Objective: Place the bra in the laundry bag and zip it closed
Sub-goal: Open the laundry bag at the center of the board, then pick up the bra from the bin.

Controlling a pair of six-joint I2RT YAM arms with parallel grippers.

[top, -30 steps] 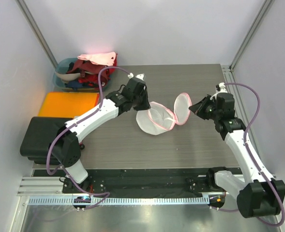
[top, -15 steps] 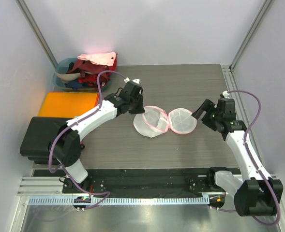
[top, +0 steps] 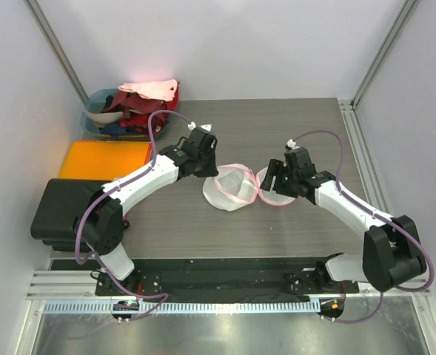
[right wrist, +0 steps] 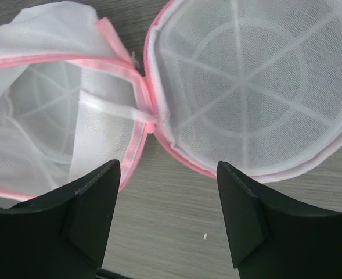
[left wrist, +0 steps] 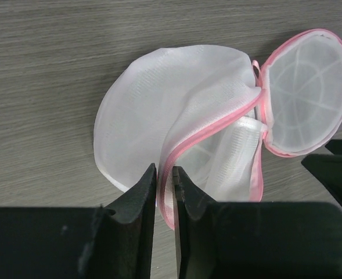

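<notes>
— Where is the small rounded white mesh laundry bag with the pink zip trim (top: pixel 229 191)?

— About the middle of the dark grey wood-grain table (top: pixel 292 122). It lies unzipped and spread like a clam. There is a slumped soft half on the left and a flat round half (right wrist: pixel 246 75) with a ribbed white frame on the right, joined at a pink seam.

— And the left gripper (left wrist: pixel 164 186)?

— It is at the rim of the slumped half. Its jaws stand only a slit apart and the pink trim runs into that slit. Whether they pinch it I cannot tell.

— The right gripper (right wrist: pixel 168 215)?

— Its jaws are wide and hold nothing. It sits over the seam where the halves meet, with one finger toward each half.

— Anything else on the table?

— A teal plastic bin (top: pixel 92 122) stands at the far left corner, well apart from the bag. It is heaped with red, white and pink clothes (top: pixel 147 92), and I cannot pick out single pieces. A flat orange pad (top: pixel 103 159) lies just in front of it.
</notes>
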